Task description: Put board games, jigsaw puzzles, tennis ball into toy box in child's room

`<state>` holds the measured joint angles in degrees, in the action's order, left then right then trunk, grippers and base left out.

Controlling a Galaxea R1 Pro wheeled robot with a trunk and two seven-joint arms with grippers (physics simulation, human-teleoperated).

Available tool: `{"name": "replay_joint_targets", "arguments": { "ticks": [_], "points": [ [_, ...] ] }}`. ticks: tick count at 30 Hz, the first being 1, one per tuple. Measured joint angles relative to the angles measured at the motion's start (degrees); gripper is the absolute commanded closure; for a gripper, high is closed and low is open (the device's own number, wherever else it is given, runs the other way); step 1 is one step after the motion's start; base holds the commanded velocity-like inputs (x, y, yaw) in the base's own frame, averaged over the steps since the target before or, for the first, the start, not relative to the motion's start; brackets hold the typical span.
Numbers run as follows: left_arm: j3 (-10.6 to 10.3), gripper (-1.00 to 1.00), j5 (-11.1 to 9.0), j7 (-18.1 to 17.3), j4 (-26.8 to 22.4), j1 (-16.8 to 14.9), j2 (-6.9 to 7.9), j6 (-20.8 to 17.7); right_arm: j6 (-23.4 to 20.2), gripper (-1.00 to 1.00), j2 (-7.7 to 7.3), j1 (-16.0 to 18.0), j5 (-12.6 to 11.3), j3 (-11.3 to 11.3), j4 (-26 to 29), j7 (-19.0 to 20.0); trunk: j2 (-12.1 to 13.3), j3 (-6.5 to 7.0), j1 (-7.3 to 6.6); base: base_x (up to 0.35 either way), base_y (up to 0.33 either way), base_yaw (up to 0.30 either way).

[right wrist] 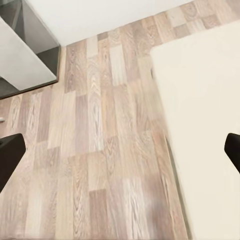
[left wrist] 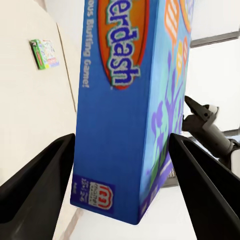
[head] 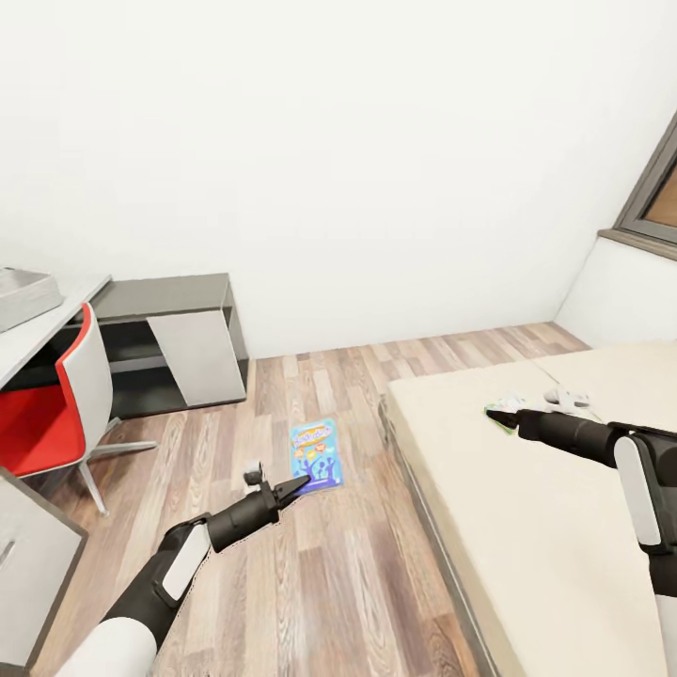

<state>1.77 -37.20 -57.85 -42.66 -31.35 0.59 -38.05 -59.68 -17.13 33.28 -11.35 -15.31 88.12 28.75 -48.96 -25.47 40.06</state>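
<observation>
My left gripper (head: 293,486) is shut on the small blue board game (head: 317,454) and holds it in the air above the wood floor. In the left wrist view the blue box (left wrist: 125,100) sits between both fingers (left wrist: 40,180), touching them. My right gripper (head: 501,419) is open and empty in the air, away from the white-and-green Monopoly box (head: 567,399) on the bed (head: 527,536); the arm hides part of that box. The Monopoly box (left wrist: 44,54) and the right gripper (left wrist: 197,112) also show in the left wrist view. The light-grey toy box (head: 23,293) stands on the table (head: 52,324) at far left.
A red and white chair (head: 47,414) stands by the table, with the dark-grey side cabinet (head: 169,343) behind it. A grey furniture corner (head: 33,555) is at the near left. A window (head: 658,202) sits above the bed's far end. Wood floor (right wrist: 100,150) runs between bed and table.
</observation>
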Motion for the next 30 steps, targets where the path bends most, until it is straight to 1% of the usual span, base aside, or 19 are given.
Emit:
{"name": "replay_joint_targets", "arguments": {
  "ticks": [2,6,9,12,14,17,18,19,20,22,24,25,26,27,28,30],
  "points": [
    [0.05,1.0,-0.15,0.27,0.01,-1.02,0.35,-0.21,0.0,-1.0,0.0,0.0,0.0,0.03,0.0,0.0,0.8,0.41,-0.44,0.0,0.0,0.28],
    [0.04,1.0,-0.64,1.93,0.44,-5.58,1.06,-2.4,0.0,-1.0,-0.03,0.0,-0.09,0.21,0.0,0.02,2.41,1.25,-1.32,0.0,0.0,0.28],
    [0.0,1.0,-0.84,3.64,0.56,-8.81,1.16,-4.74,0.0,-1.0,-0.02,0.05,-0.06,0.44,-0.12,0.04,3.62,1.86,-1.98,0.0,0.0,0.279],
    [-0.04,1.0,-0.74,5.31,0.66,-10.7,1.05,-6.04,0.0,-1.0,0.03,0.43,-0.04,0.56,-1.17,-0.02,4.82,2.48,-2.64,0.0,0.0,0.28],
    [-0.06,1.0,-0.69,6.45,0.7,-11.34,0.97,-6.53,0.0,-1.0,0.25,0.58,-0.07,0.74,-1.81,-0.04,5.63,2.89,-3.08,0.0,0.0,0.281],
    [-0.02,1.0,-0.67,7.94,0.74,-11.75,0.96,-6.96,0.0,-1.0,1.48,0.59,-0.05,1.54,-2.3,-0.06,6.83,3.5,-3.74,0.0,0.0,0.282],
    [-0.02,1.0,-0.72,7.95,0.74,-11.75,0.97,-6.99,0.0,-1.0,1.5,0.6,0.04,1.55,-2.3,-0.05,7.23,3.7,-3.96,0.0,0.0,0.283],
    [0.02,1.0,-0.61,8.59,0.77,-11.82,1.08,-7.09,0.0,-1.0,2.45,0.6,0.04,2.05,-2.48,-0.09,7.64,3.9,-4.18,0.0,0.0,0.283],
    [0.02,1.0,-0.68,8.61,0.76,-11.82,1.08,-7.16,0.0,-1.0,2.48,0.6,0.14,2.07,-2.49,-0.09,8.04,4.11,-4.4,0.0,0.0,0.277],
    [0.15,1.0,-0.64,9.17,0.79,-11.82,1.32,-7.25,0.0,-1.0,3.35,0.62,0.21,2.51,-2.65,-0.11,8.84,4.5,-4.84,0.0,0.0,0.195],
    [1.3,1.0,-0.75,9.45,0.8,-11.59,1.5,-7.36,0.0,-1.0,3.82,0.58,0.25,2.8,-2.72,-0.14,9.64,4.88,-5.28,0.0,0.0,0.105],
    [2.46,1.0,-0.74,9.5,0.81,-11.43,1.61,-7.38,0.0,-1.0,3.98,0.53,0.24,2.9,-2.73,-0.15,10.05,5.06,-5.5,0.0,0.0,0.065],
    [2.98,1.0,-0.71,9.53,0.79,-11.35,1.64,-7.46,0.0,-1.0,4.05,0.51,0.24,2.93,-2.73,-0.16,10.45,5.25,-5.72,0.0,0.0,0.065],
    [2.98,1.0,-0.76,9.53,0.79,-11.35,1.64,-7.51,0.0,-1.0,4.05,0.51,0.26,2.93,-2.73,-0.15,10.85,5.43,-5.94,0.0,0.0,0.042],
    [3.78,1.0,-0.65,9.55,0.76,-11.25,1.7,-7.47,-0.01,-1.0,4.13,0.44,0.23,2.93,-2.69,-0.16,11.25,5.62,-6.16,0.0,0.0,0.034],
    [4.23,1.0,-0.5,9.6,0.55,-11.11,1.71,-7.47,-0.01,-1.0,4.19,0.37,0.21,2.92,-2.66,-0.17,11.67,5.8,-6.38,0.0,0.0,0.034]
  ]
}}
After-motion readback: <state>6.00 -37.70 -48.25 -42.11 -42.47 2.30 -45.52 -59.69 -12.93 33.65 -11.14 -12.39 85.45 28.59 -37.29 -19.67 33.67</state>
